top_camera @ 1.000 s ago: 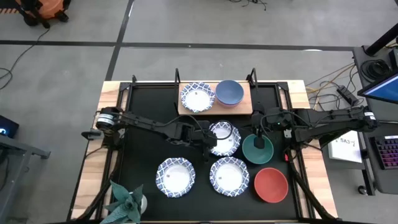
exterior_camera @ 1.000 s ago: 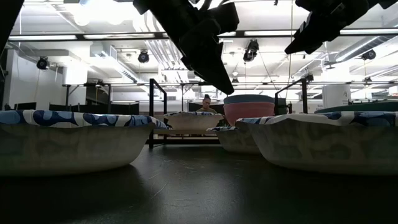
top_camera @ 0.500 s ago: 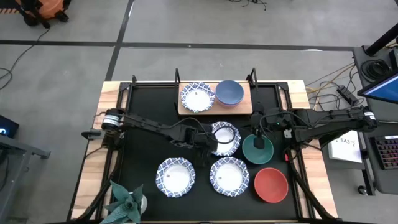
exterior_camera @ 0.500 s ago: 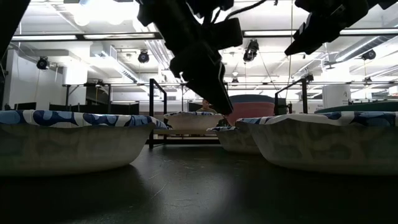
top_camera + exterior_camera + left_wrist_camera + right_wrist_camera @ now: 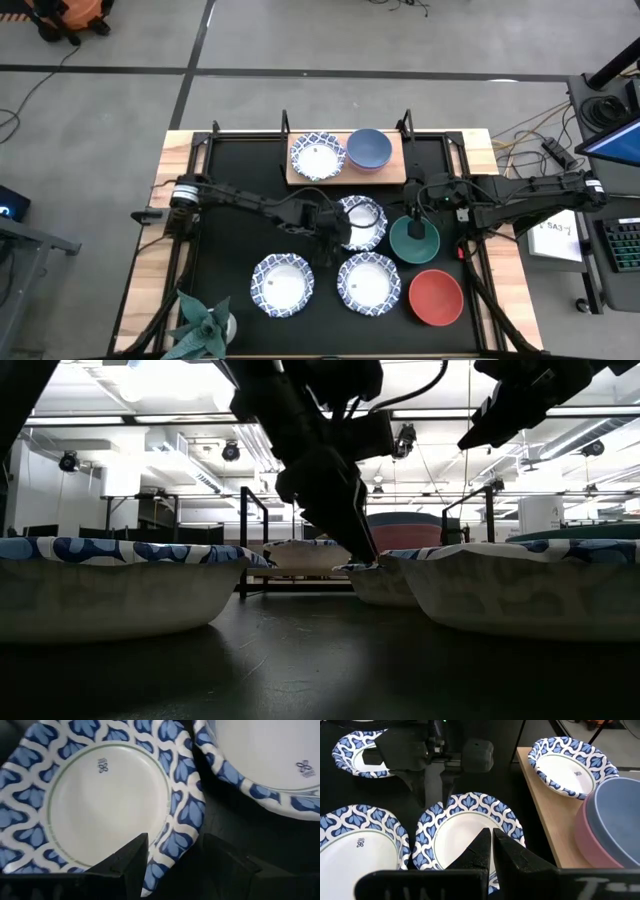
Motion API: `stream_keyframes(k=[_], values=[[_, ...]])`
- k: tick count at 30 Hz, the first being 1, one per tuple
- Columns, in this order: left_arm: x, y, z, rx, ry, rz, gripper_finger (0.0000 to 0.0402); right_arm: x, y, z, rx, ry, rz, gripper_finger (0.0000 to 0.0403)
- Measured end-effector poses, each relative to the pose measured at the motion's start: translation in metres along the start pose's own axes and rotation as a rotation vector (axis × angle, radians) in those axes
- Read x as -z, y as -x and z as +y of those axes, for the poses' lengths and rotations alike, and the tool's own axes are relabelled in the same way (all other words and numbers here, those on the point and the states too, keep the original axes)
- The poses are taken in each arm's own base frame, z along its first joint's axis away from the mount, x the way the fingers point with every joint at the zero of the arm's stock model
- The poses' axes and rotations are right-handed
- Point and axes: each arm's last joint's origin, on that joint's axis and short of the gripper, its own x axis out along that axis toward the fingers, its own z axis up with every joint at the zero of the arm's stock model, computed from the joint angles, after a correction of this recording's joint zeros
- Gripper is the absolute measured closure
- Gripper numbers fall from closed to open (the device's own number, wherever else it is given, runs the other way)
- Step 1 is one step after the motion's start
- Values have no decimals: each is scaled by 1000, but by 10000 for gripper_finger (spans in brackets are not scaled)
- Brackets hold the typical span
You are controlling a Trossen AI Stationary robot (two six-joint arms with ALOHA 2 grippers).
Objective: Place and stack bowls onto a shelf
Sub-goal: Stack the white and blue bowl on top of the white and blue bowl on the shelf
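So far the shelf (image 5: 345, 172) at the far side of the table has three bowls on it by the look of things: one patterned bowl (image 5: 317, 156) on its left half, and a blue bowl (image 5: 369, 147) sitting inside a pink bowl (image 5: 592, 847) on its right half. That leaves five down on the black tabletop: the middle patterned bowl (image 5: 360, 222), two more patterned bowls (image 5: 282, 284) nearer the front edge, a green bowl (image 5: 414, 240) and a red bowl (image 5: 436, 297) at the right. The left gripper (image 5: 332, 233) is down at the left rim of the middle patterned bowl, jaws spread with the rim between them, not squeezing it yet. The right gripper (image 5: 417, 210) hangs over the green bowl with its jaws pressed together, holding nothing. I'd say it's under halfway done.
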Motion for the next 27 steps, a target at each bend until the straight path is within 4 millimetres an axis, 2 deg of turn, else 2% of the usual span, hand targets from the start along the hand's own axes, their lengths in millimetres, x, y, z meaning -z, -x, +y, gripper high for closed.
stream_keyframes(k=[8,15,19,25,27], values=[[5,-9,-1,38,14,20,237,0,0,0,0,6,0,394],[9,-18,-2,43,16,48,260,0,0,0,1,8,-3,394],[9,-16,-2,42,16,46,296,-1,0,0,1,13,-7,394],[8,-14,-1,38,16,42,382,-1,0,0,1,21,-6,394],[7,-12,-1,37,17,42,394,-1,0,0,1,21,-6,394]])
